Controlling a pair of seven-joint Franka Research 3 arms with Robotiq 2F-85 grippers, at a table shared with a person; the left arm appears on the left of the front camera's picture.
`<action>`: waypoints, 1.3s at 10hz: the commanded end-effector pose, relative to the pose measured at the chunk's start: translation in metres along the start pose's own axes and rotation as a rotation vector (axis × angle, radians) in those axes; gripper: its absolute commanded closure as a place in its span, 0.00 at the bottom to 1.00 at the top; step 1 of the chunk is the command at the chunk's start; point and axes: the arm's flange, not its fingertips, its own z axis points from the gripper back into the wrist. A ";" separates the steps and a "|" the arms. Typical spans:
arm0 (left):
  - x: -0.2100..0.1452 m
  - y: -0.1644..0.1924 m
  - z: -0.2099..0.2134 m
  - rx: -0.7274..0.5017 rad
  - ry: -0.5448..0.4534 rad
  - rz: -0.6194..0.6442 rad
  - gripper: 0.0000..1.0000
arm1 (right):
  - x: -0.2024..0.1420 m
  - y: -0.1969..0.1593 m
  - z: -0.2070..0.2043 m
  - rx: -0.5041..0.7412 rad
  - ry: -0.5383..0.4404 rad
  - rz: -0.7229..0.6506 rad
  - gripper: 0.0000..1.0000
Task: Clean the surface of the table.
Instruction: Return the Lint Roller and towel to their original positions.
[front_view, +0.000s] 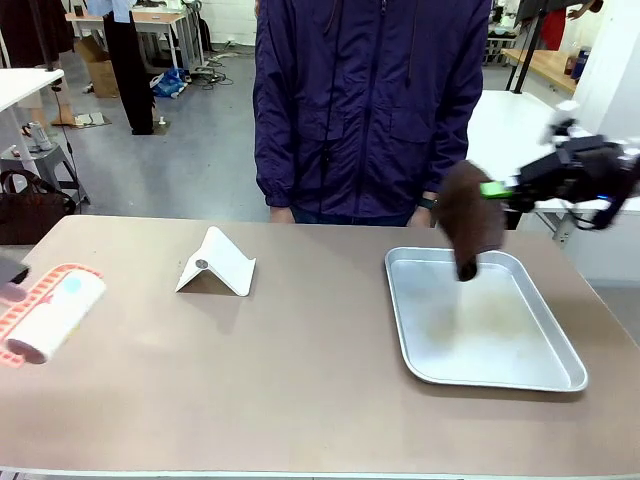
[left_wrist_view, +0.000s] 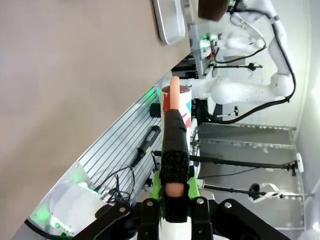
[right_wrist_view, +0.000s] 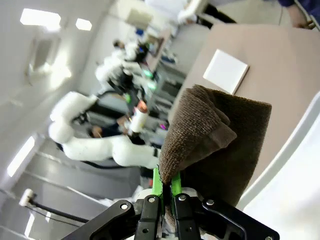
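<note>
1. You had the right hand (front_view: 497, 189) raised above the far end of the shallow silver metal tray (front_view: 545, 368), its green pads pinched together on the top fold of a dark brown terry cloth (front_view: 470, 218), which hung down with its lower tip close over the tray floor.
2. In the right wrist view the same cloth (right_wrist_view: 220, 135) looked thick, looped and limp, folded over itself. I judged it soft and light, likely to drape and bunch, not slide flat, so a grip high on a doubled fold suited it.
3. Your left hand (left_wrist_view: 175, 165) was raised at the left edge of the surface, clamped on the pink handle of a lint roller (front_view: 52, 315). The white paper drum was held on its side in the air, well above the top, with a pink toothed edge beside it.
4. The wide brownish-taupe matte table (front_view: 270, 380) stretched smooth and flat between the two arms. I judged it rigid and low in friction, so a cloth should glide with light downward pressure.
5. A white folded stand (front_view: 216, 263), tent-shaped and stiff-looking, stood well apart from the tray, towards the far middle.
6. A person in a dark purple jacket (front_view: 370, 100) stood at the far edge, one hand near the cloth.
</note>
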 end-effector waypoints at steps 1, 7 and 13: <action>0.013 -0.029 -0.034 0.041 -0.044 0.034 0.78 | 0.016 -0.010 -0.040 -0.104 0.099 0.123 0.93; 0.129 -0.078 -0.107 0.025 -0.305 0.052 0.78 | 0.025 -0.021 -0.169 0.073 -0.062 -0.082 0.93; 0.165 -0.062 -0.151 0.126 -0.253 0.050 0.78 | 0.006 -0.045 -0.166 -0.052 -0.094 -0.337 0.93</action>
